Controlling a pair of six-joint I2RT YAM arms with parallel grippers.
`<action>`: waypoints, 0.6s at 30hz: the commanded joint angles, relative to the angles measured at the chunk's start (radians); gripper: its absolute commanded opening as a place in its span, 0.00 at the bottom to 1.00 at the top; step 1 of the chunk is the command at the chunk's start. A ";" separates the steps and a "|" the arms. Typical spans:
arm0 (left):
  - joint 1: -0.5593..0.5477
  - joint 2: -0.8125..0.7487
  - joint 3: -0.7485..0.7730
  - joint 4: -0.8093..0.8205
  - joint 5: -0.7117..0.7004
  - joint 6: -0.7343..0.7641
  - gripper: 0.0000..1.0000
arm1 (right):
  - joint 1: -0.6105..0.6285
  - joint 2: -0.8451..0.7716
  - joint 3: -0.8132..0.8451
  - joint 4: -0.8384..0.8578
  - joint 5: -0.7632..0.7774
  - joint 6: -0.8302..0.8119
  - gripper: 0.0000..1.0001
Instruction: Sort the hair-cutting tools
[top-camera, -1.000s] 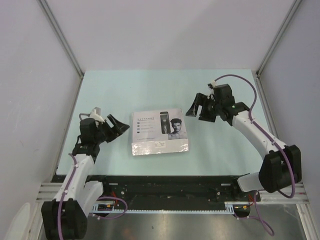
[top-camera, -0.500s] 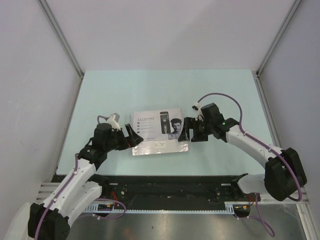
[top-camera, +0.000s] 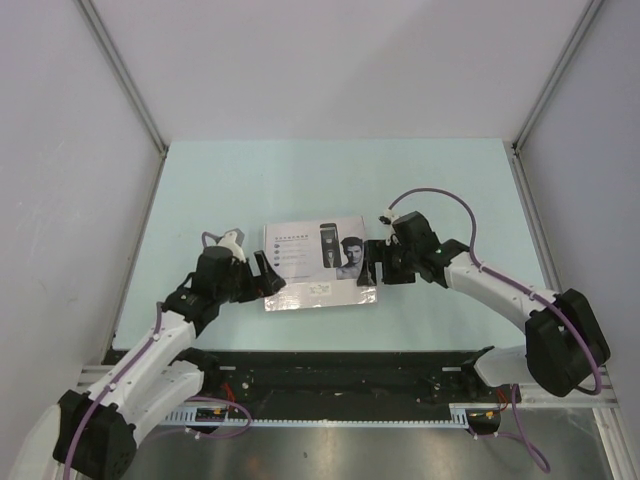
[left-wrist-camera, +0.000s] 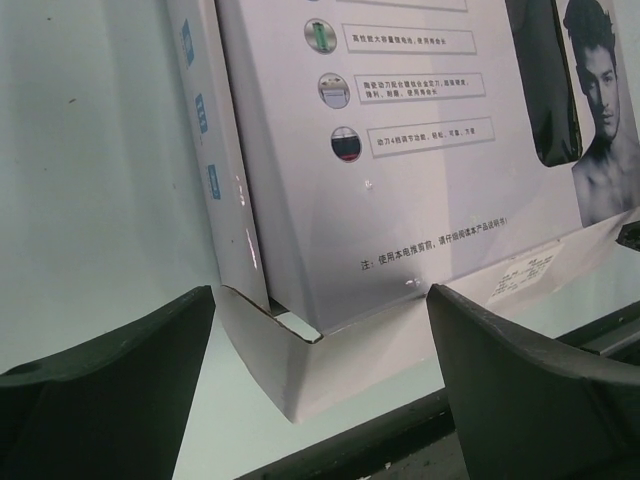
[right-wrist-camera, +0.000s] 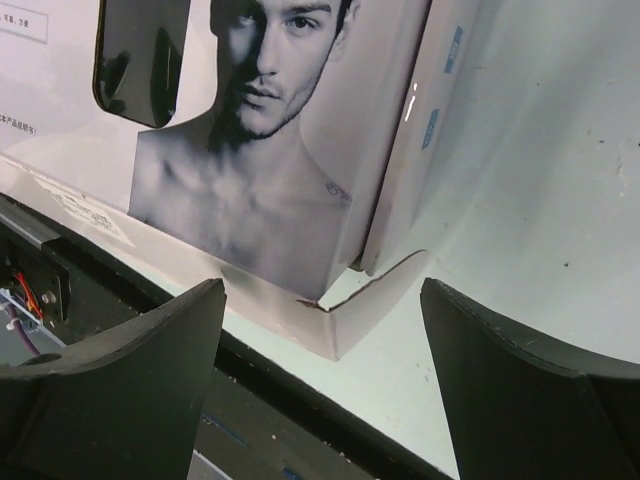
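Observation:
A closed white box (top-camera: 318, 264) with a man's portrait and a clipper picture on its lid lies flat at the table's middle. No clipper, comb guards, brush or cable show; whatever the box holds is hidden. My left gripper (top-camera: 264, 276) is open at the box's near left corner (left-wrist-camera: 285, 375), its fingers either side of that corner without touching. My right gripper (top-camera: 374, 262) is open at the box's near right corner (right-wrist-camera: 345, 320), fingers likewise apart from it. Both are empty.
The pale green table (top-camera: 450, 190) is walled by grey panels at left, right and back. A black rail (top-camera: 330, 375) runs along the near edge, close behind both grippers.
Both arms have swung inward from the sides and lowered to the box's two near corners. The box has not moved.

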 joint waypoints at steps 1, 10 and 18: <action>-0.020 -0.003 0.015 0.027 0.028 0.023 0.92 | 0.014 0.020 -0.001 0.054 -0.015 -0.009 0.84; -0.045 -0.018 0.015 0.027 0.074 0.023 0.82 | 0.028 0.025 -0.001 0.081 -0.152 0.020 0.80; -0.048 -0.035 0.060 -0.012 0.103 0.026 0.73 | 0.025 -0.004 0.010 0.038 -0.179 0.084 0.73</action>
